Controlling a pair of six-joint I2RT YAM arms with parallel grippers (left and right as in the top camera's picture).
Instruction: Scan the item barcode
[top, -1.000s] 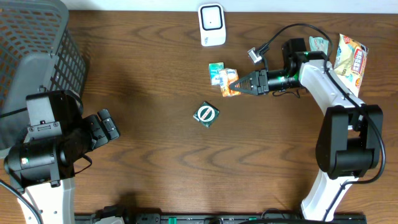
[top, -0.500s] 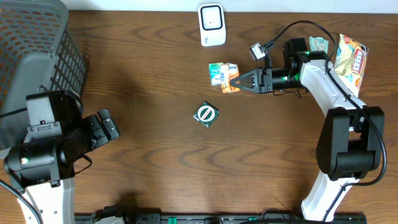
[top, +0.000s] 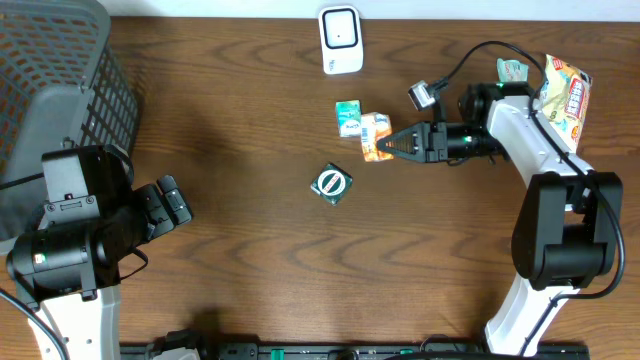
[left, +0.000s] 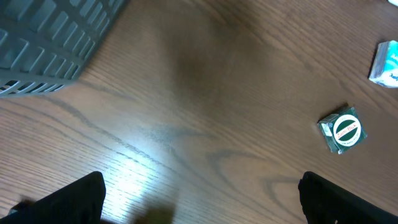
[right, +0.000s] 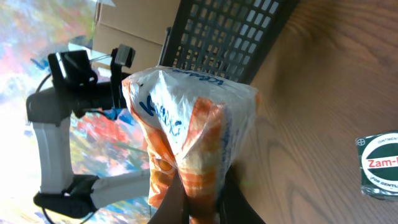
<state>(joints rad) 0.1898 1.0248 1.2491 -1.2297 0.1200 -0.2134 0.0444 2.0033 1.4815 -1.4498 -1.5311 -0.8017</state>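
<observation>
An orange-and-white snack packet (top: 375, 136) is pinched at one end by my right gripper (top: 392, 143), which is shut on it just right of the table's middle. In the right wrist view the packet (right: 193, 124) stands up from between the dark fingers of that gripper (right: 202, 200). A barcode shows on it. The white scanner (top: 340, 40) stands at the table's far edge, up and left of the packet. My left gripper (top: 172, 203) hangs open at the left, its fingers (left: 68, 200) wide apart over bare wood with nothing between them.
A green-and-white packet (top: 347, 117) lies just left of the held one. A dark green box with a round label (top: 331, 185) (left: 341, 129) (right: 379, 167) sits below them. A grey mesh basket (top: 55, 80) fills the far left corner. More snack packs (top: 565, 88) lie far right.
My right gripper has drawn back to the right and slightly nearer with the orange packet, pulling it apart from the green-and-white packet. The left arm has not moved.
</observation>
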